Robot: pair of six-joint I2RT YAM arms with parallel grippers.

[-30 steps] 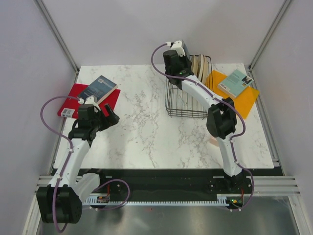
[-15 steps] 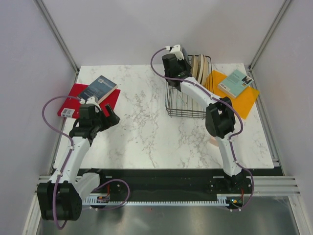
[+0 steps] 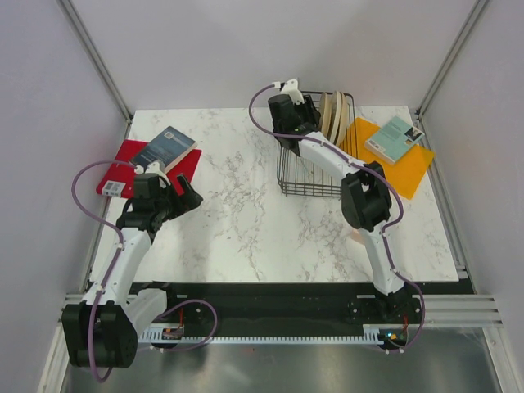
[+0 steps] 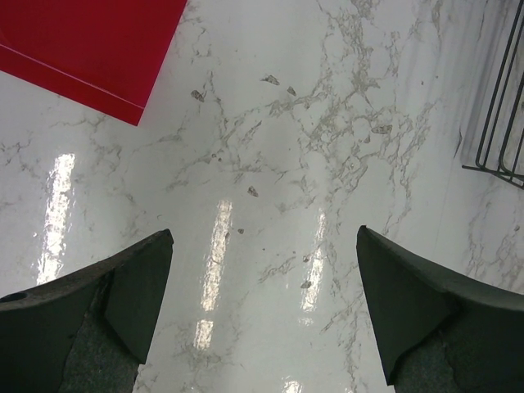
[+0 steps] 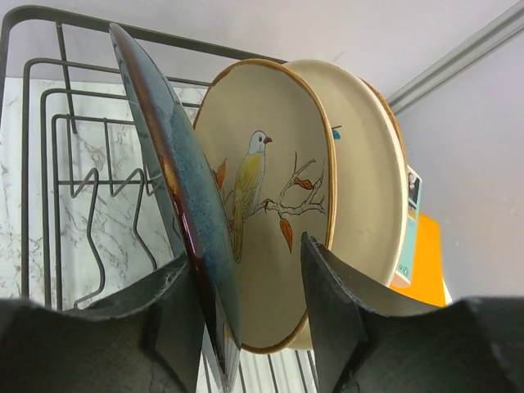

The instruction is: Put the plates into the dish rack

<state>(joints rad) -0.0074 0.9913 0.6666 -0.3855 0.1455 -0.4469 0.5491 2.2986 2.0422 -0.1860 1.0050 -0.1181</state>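
Note:
The black wire dish rack (image 3: 311,176) stands at the table's back right, and cream plates (image 3: 332,110) stand on edge in its far end. In the right wrist view a dark teal plate (image 5: 176,164) stands upright among the rack wires (image 5: 24,164). A cream bird-and-branch plate (image 5: 270,188) comes behind it, then another cream plate (image 5: 368,180). My right gripper (image 5: 248,250) is open. Its left finger lies against the teal plate's edge and its right finger stands apart from it. My left gripper (image 4: 264,232) hangs open over bare marble, holding nothing.
A red board (image 3: 123,168) with a blue book (image 3: 166,147) lies at the back left, beside my left gripper (image 3: 187,196). An orange board (image 3: 409,164) carrying a teal book (image 3: 393,137) lies right of the rack. A rack corner (image 4: 499,106) shows in the left wrist view.
My right gripper has shifted a little left and nearer along the rack's far end. The left arm has stayed where it was.

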